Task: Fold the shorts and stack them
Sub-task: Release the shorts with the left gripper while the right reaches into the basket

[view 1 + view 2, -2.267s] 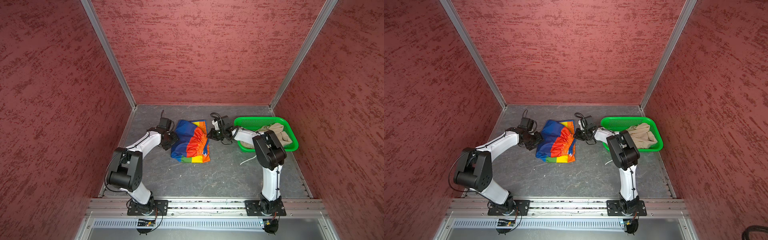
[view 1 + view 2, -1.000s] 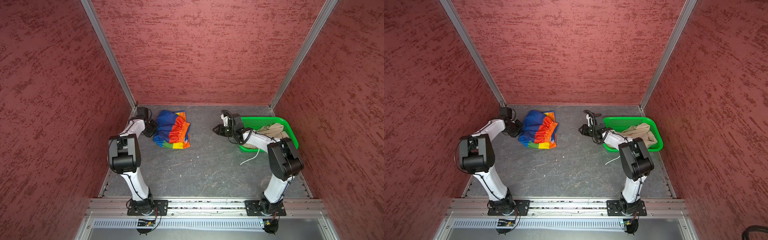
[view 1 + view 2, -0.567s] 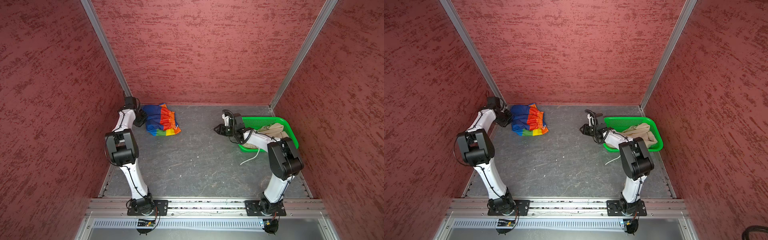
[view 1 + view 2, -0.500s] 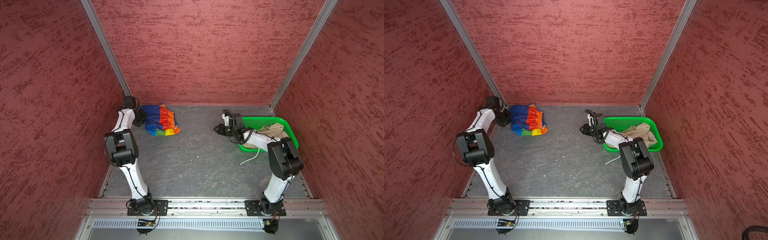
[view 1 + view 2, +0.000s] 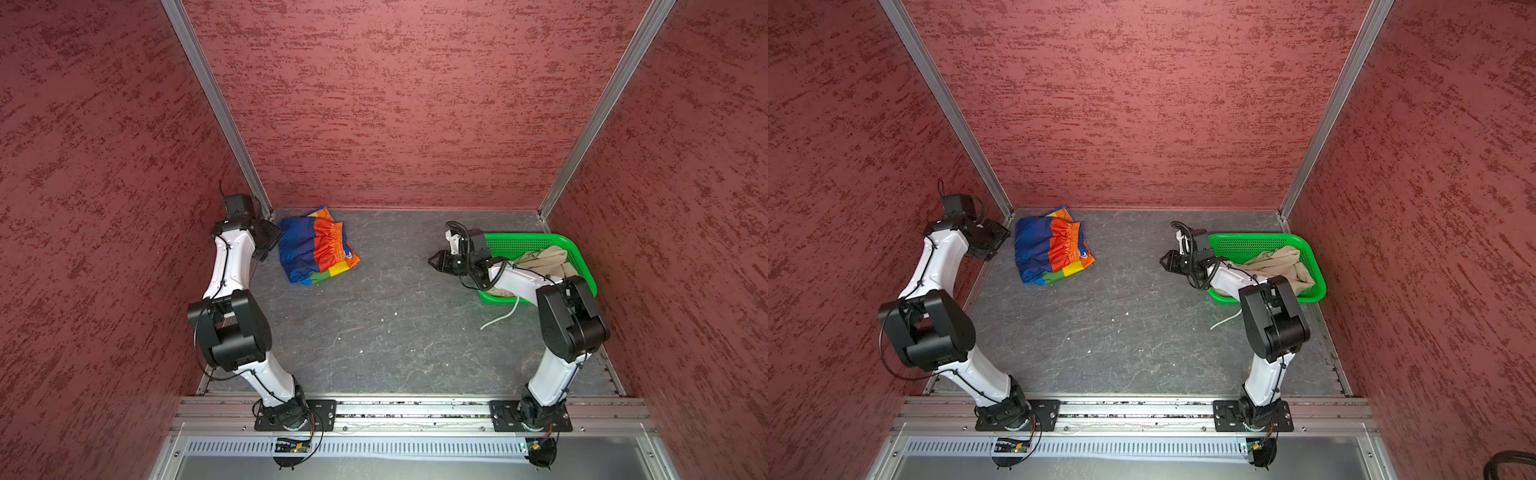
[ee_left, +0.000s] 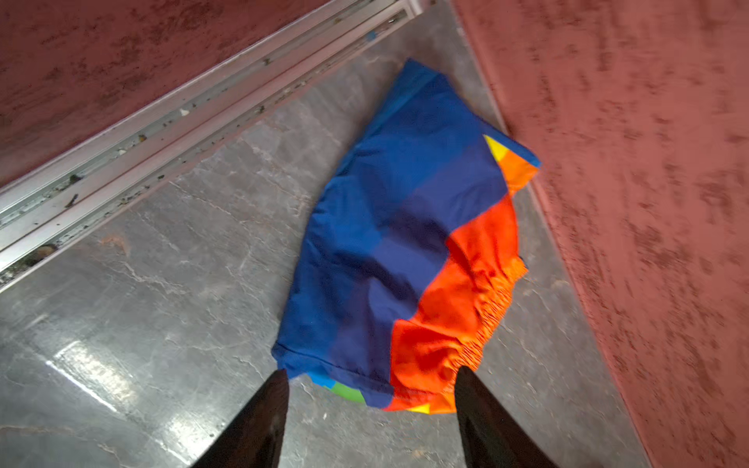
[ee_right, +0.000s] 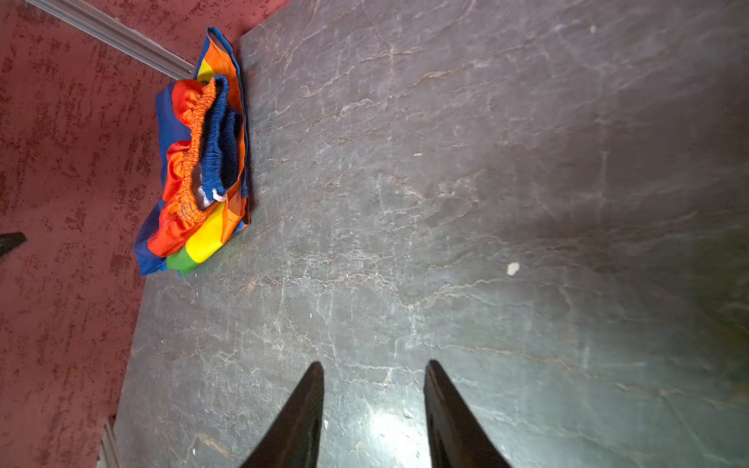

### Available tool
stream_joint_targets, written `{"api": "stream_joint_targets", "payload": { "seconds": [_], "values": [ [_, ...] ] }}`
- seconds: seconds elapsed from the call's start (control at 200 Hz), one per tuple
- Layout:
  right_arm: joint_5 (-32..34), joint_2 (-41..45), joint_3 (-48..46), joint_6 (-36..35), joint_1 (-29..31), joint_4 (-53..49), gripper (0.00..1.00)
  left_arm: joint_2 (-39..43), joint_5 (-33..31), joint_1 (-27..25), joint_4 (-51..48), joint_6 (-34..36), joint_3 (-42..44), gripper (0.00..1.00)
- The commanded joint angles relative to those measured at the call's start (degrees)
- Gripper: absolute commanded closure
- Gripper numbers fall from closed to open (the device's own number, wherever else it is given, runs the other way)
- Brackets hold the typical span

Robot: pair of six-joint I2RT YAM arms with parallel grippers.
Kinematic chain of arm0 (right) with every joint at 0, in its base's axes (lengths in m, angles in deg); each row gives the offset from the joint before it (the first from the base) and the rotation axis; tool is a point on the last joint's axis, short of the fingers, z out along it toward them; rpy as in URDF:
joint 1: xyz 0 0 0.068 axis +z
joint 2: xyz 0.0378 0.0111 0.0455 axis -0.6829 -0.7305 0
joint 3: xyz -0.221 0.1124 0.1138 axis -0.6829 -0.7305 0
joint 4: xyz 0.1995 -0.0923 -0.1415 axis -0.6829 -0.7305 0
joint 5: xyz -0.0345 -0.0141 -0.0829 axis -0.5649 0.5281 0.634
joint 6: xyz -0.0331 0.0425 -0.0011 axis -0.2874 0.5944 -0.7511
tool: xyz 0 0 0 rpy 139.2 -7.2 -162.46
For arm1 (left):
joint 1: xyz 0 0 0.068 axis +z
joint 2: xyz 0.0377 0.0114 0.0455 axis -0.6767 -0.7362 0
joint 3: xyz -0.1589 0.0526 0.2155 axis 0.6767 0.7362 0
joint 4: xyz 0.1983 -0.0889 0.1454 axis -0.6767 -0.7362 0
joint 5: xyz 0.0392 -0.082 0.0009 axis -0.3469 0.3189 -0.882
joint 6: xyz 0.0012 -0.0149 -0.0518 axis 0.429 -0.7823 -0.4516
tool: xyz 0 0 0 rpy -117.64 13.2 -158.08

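With both jaws parted and empty, our left gripper [image 6: 369,375] sits just beside the folded rainbow-striped shorts [image 5: 316,249] in the far-left corner, while our right gripper [image 7: 373,366] points away from the beige shorts [image 5: 544,259] in the green basket [image 5: 519,243] close behind it.

Green basket [image 5: 524,242], seemingly plastic, on grey tabletop [image 5: 374,324]

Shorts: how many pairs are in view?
2. The thin rainbow-striped shorts lie folded on the grey table by the back left corner. The plain beige shorts sit crumpled in the green perforated plastic basket at right; another could hide underneath.
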Motion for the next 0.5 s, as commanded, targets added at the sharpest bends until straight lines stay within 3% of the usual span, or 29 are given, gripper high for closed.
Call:
{"api": "stream_joint_targets", "payload": {
  "seconds": [0.0, 0.085, 0.095, 0.105, 0.12, 0.2, 0.291, 0.411, 0.491],
  "values": [
    [4.97, 6.19, 1.0, -1.81, -0.57, -2.35, 0.42, 2.65, 1.87, -4.56, 1.95, 1.94, 4.61, 0.33],
    [9.31, 9.64, 1.43, -2.41, -0.97, -5.2, 0.22, 4.86, 2.98, -9.71, 3.36, 3.77, 7.66, 0.37],
    [9.87, 9.95, 1.46, -2.43, -1.09, -5.71, 0.17, 5.09, 3.2, -10.41, 3.62, 4.08, 7.89, 0.38],
    [10.42, 10.36, 1.55, -2.55, -1.17, -6.06, 0.06, 5.35, 3.27, -11.07, 3.79, 4.51, 8.28, 0.38],
    [11.24, 10.88, 1.6, -2.71, -1.29, -6.67, 0.02, 5.84, 3.53, -12.02, 4.14, 5.05, 8.72, 0.39],
    [16.71, 13.59, 1.7, -2.79, -2.27, -10.25, 0.01, 8.45, 1.45, -17.58, 5.79, 8.41, 10.9, 0.4],
    [22.55, 16.56, 0.79, -1.48, -3.86, -13.87, 0.01, 11.95, -1.1, -22.58, 8.62, 11.28, 13.48, 0.33],
    [25.6, 20.74, -1.14, -0.3, -6.49, -18.05, 0.01, 16.89, 0.58, -24.15, 16.38, 12.74, 18.94, 0.25],
    [28.43, 21.78, -1.95, 0.02, -8.07, -21.34, 0.01, 19.25, 2.1, -23.62, 21.21, 12.69, 22.7, 0.26]
  ]
}}
